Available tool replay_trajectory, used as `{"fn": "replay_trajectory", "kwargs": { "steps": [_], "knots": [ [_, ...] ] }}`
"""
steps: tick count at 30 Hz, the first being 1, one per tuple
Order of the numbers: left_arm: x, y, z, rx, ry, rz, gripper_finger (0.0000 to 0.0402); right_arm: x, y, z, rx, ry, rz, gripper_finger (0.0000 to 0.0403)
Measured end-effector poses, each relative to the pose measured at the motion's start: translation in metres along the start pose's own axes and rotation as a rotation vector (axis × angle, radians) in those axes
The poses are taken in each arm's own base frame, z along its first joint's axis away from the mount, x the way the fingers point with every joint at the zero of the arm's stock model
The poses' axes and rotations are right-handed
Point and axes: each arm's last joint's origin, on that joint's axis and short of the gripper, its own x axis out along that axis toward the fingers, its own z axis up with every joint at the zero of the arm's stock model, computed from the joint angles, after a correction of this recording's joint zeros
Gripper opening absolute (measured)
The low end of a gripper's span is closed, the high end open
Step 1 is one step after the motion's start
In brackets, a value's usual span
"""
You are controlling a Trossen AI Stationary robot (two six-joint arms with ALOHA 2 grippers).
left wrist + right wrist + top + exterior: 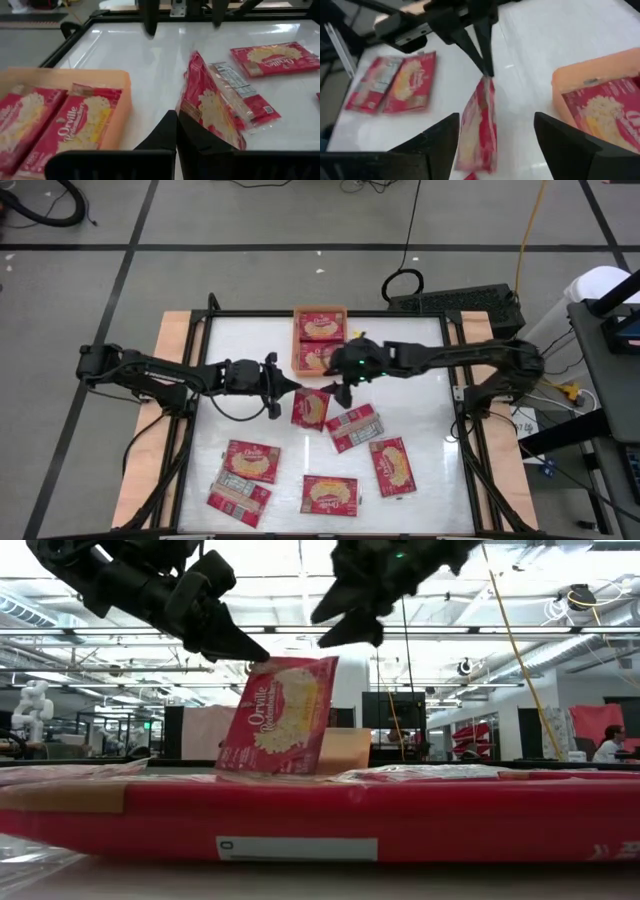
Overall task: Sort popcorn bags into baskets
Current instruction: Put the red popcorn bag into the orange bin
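Red packets (330,810) fill the low foreground, flat on the worktop (430,480). My left claw (283,393) is clamped on the top corner of one popcorn bag (278,718), standing it on edge beside the orange basket (297,350), probably to lift it in. My right claw (345,383) hangs just above, jaws apart.

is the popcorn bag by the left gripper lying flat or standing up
Standing up. The popcorn bag rises on edge in the low view, its top corner pinched by the shut left gripper.

Red popcorn bags (310,409) litter the table; two fill the orange basket (297,340).
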Motion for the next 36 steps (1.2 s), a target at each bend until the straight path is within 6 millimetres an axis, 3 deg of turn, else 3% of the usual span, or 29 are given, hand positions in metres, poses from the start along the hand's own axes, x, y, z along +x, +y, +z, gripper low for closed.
{"fn": "replay_trajectory", "kwargs": {
  "steps": [6,11,14,21,24,30,36],
  "knots": [
    [0.0,0.001,0.0,0.01,-0.001,0.006,0.0001,0.035,-0.005,0.015,-0.072,0.158,-0.002,0.0243],
    [0.0,0.001,0.0,0.009,-0.002,0.011,0.0001,0.055,-0.011,0.017,-0.089,0.291,-0.002,0.0208],
    [0.0,0.001,0.0,0.01,-0.002,0.014,0.0001,0.059,-0.016,0.014,-0.083,0.323,0.019,0.0165],
    [0.0,0.002,0.002,-0.003,-0.024,0.05,0.002,0.057,-0.024,0.013,-0.092,0.344,0.023,0.0019],
    [-0.002,0.004,0.005,-0.025,-0.041,0.102,0.0053,0.057,-0.026,0.013,-0.093,0.348,0.02,0.0012],
    [-0.023,0.01,0.011,-0.074,-0.028,0.26,0.0137,0.036,-0.025,0.022,-0.107,0.329,0.015,0.0004],
    [-0.049,0.014,0.008,-0.152,0.036,0.34,0.0182,-0.013,-0.022,0.053,-0.171,0.127,-0.001,0.0001]
  ]
}}
